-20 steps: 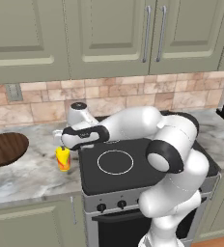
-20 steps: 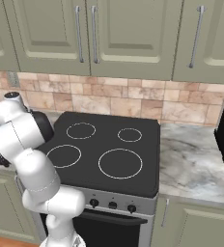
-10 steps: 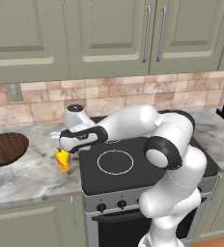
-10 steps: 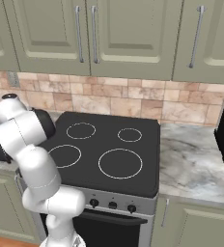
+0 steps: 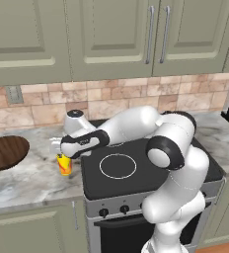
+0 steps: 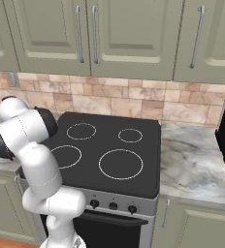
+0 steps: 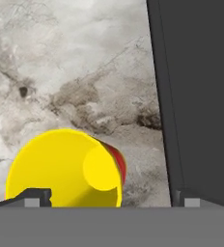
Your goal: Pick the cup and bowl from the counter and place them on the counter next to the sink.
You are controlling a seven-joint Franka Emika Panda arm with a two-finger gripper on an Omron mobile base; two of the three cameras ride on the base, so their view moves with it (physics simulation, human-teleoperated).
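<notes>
While the cup (image 5: 64, 165) is standing upright on the desk (image 5: 27, 180) just beside the stove (image 5: 136, 168), the hand (image 5: 61, 153) is hovering spread wide above it, holding nothing.

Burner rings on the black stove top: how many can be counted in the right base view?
4. Large ring front right, smaller ring back right, ring back left, ring front left with its left edge hidden behind the robot's arm.
</notes>
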